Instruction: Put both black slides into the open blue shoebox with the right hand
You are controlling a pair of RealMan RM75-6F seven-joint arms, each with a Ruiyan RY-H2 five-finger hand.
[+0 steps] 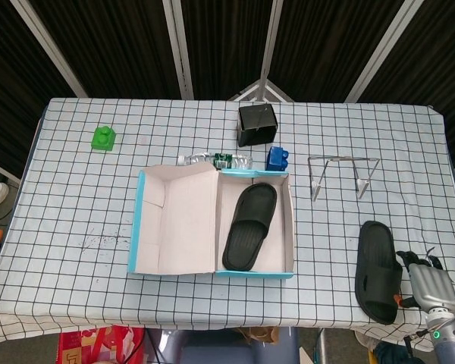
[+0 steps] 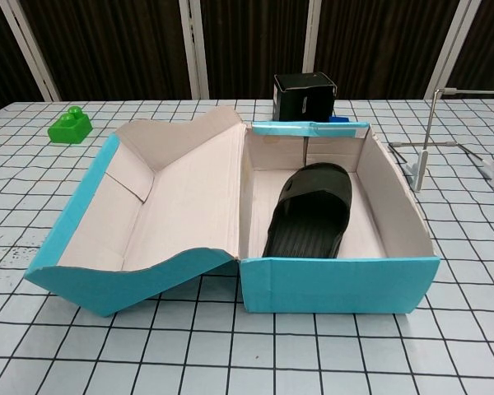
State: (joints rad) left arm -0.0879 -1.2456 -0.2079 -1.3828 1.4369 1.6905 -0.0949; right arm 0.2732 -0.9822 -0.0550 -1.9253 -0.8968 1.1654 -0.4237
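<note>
The open blue shoebox [image 1: 140, 220] [image 2: 337, 284] stands in the middle of the table, its lid folded out to the left. One black slide [image 1: 250, 226] [image 2: 311, 211] lies inside its right half. The second black slide [image 1: 377, 270] lies flat on the table near the front right corner. My right hand [image 1: 427, 283] sits just right of that slide's near end, at the table's front edge, holding nothing; its fingers are partly curled and how far they are closed is unclear. The chest view does not show it. The left hand appears in neither view.
Behind the shoebox lie a plastic bottle [image 1: 216, 159] and a blue block [image 1: 277, 158]; a black box [image 1: 258, 123] [image 2: 305, 96] stands further back. A metal wire stand [image 1: 341, 174] [image 2: 465, 132] sits at the right, a green block [image 1: 104, 138] [image 2: 70, 125] at the far left.
</note>
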